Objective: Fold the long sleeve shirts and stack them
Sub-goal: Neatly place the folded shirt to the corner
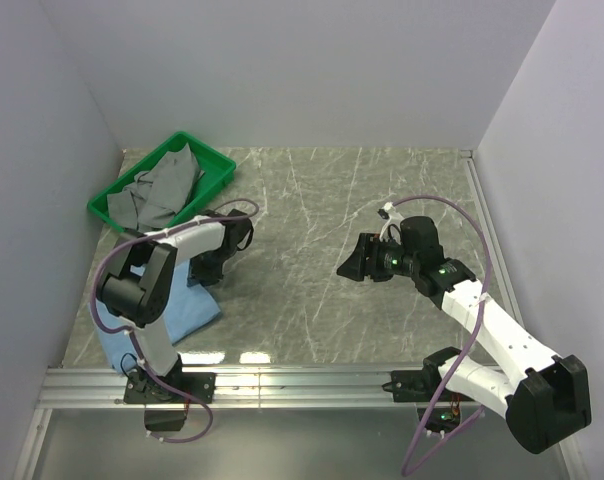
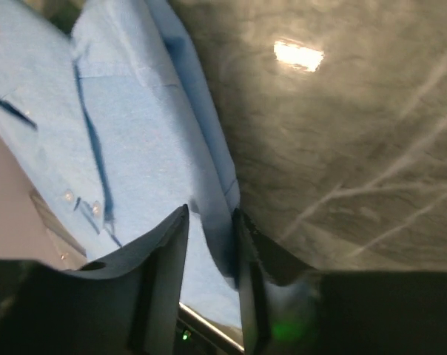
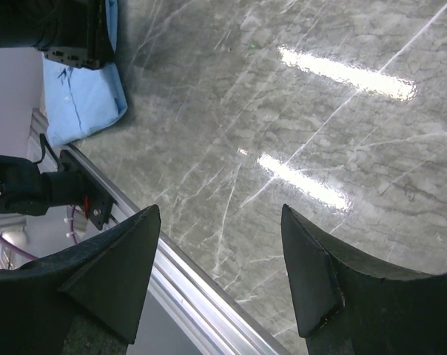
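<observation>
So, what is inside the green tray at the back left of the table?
The green tray holds crumpled grey cloth, which fills most of it. Whether anything lies under the cloth cannot be seen, because it covers the tray floor.

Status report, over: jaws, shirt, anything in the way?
Left jaws straddle folded edge of blue shirt, grip unconfirmed. Right jaws open above table. Green bin of grey clothes back left, apart.

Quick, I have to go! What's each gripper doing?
Left gripper: around the light blue shirt's edge; gripped or not, cannot tell.
Right gripper: open, holding nothing.
</observation>
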{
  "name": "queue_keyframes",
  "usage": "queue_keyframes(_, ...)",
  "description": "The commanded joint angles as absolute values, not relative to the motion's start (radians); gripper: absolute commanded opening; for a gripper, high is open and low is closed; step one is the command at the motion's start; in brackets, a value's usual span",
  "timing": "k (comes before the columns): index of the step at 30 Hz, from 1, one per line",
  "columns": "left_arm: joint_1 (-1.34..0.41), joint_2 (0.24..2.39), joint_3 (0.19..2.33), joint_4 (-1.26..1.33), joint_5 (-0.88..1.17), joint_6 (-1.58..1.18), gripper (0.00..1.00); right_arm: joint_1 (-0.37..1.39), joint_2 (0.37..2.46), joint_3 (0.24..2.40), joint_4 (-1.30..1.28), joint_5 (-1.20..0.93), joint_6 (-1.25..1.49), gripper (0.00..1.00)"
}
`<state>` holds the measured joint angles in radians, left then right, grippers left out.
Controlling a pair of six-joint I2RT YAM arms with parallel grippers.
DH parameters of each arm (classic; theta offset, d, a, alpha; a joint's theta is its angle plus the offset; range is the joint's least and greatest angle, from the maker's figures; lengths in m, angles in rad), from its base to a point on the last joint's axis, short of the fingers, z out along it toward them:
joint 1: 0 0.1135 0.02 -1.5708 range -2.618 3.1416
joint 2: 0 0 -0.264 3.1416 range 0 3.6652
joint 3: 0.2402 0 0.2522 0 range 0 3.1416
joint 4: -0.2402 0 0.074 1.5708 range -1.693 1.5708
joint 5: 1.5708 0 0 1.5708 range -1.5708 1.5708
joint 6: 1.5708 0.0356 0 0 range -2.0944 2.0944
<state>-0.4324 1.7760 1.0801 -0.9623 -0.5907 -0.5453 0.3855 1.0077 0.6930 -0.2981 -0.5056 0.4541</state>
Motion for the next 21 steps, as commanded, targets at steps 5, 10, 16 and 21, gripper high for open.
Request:
queue_keyframes(5, -0.443, 1.711, 1.236, -1.063, -0.543, -0.758, 0.68, 0.379, 1.008, 0.695, -0.265, -0.525, 0.445, 0.73)
queue_keyframes(10, -0.439, 1.603, 1.229, -1.089, -0.526, -1.073, 0.85, 0.38, 1.008, 0.696, -0.27, -0.526, 0.448, 0.73)
queue_keyframes(16, -0.319, 1.41, 1.036, -1.02, -0.549, -1.367, 0.86, 0.379, 0.996, 0.687, -0.273, -0.528, 0.451, 0.73)
queue_keyframes(21, -0.141, 1.276, 0.879, -0.944, -0.523, -1.521, 0.87, 0.382, 0.997, 0.681, -0.268, -0.54, 0.453, 0.72)
